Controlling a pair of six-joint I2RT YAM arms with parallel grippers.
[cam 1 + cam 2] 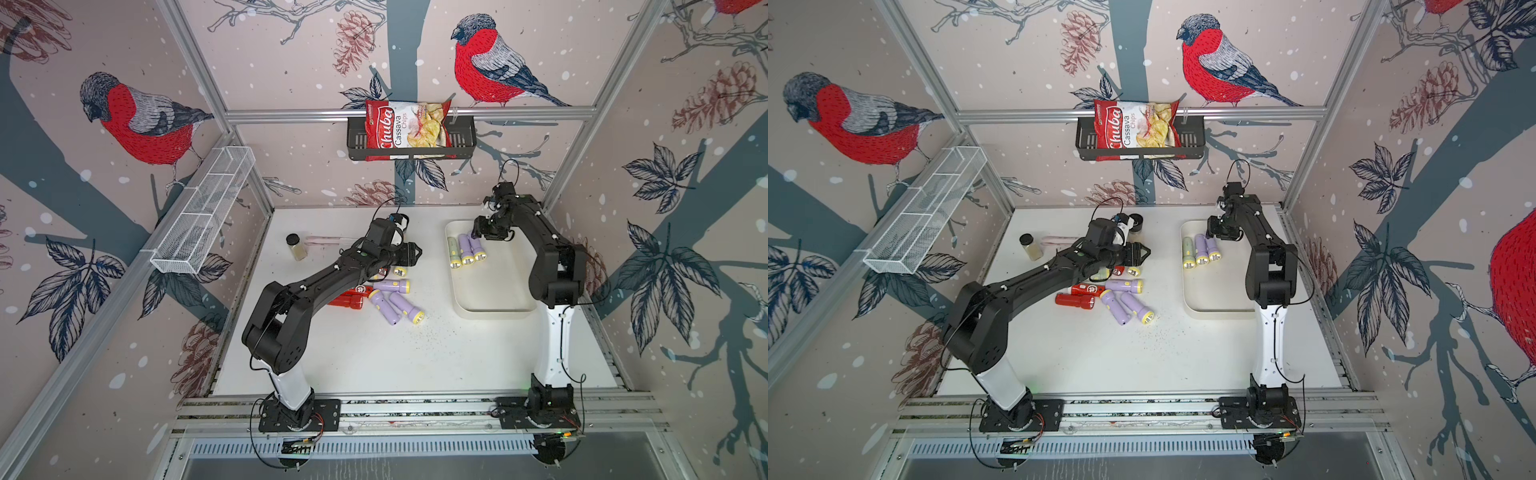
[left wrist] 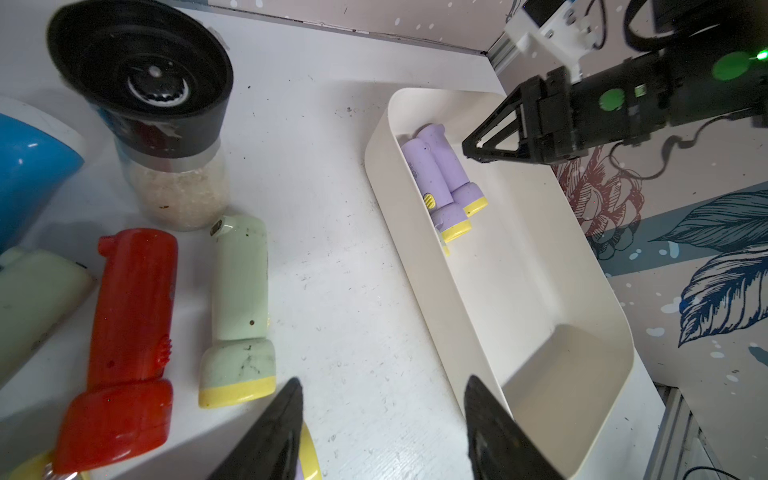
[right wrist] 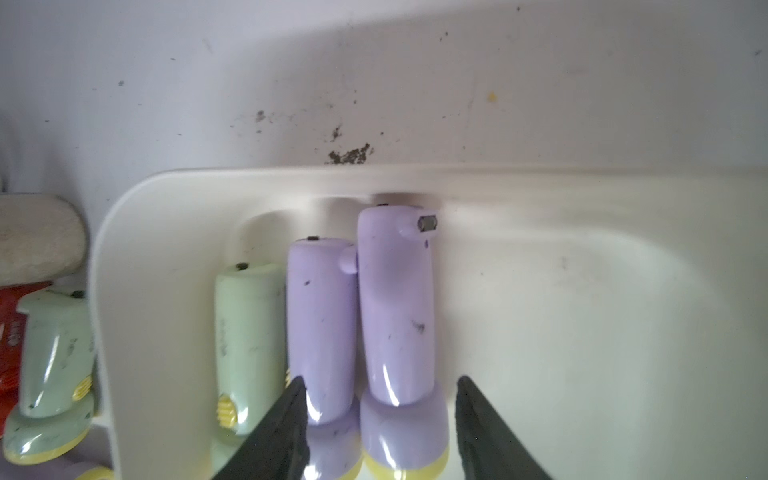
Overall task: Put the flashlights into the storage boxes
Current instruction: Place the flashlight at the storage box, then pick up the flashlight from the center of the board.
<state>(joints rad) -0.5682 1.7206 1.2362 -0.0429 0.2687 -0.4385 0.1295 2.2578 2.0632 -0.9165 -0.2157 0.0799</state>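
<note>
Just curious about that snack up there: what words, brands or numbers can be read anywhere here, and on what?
"Chuba": brand on the red chips bag in the black wall basket.
"Cassava Chips": same bag, beside the brand.
Other small print on the bag: too small to read.
Raised marks on the pale green flashlight: blurred, unreadable.

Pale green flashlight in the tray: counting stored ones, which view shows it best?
Right wrist: pale green flashlight close and large. Both top views show it small; from the left wrist, the tray wall almost hides it.
</note>
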